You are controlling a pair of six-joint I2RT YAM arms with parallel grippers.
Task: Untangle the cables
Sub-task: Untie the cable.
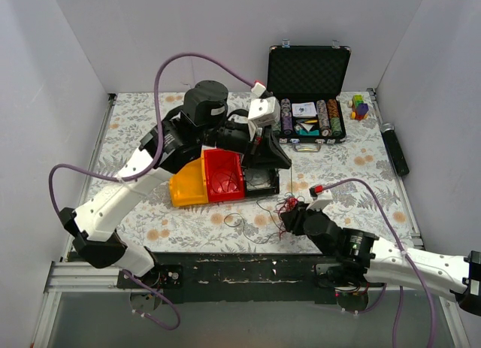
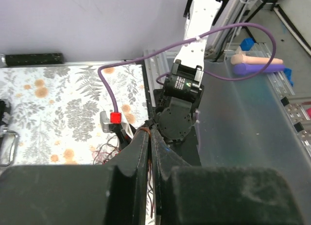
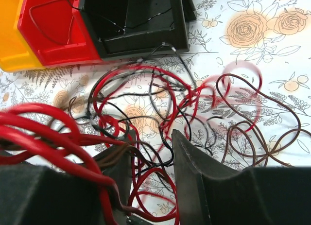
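Note:
The cables are a loose tangle of thin red, black and brown wires on the flowered cloth, just in front of the bins. In the right wrist view the cables spread across the cloth. My right gripper stands open low in the tangle, with red and black strands running between its fingers and red loops draped over the left finger. In the top view the right gripper sits at the tangle's near right side. My left gripper is shut on a brown strand pinched at its tips. That left gripper hangs above the black bin, with a thin strand running down to the tangle.
Three joined bins stand side by side: orange, red and black. An open black case of poker chips stands at the back. A black cylinder and small coloured toys lie at the right. White walls enclose the table.

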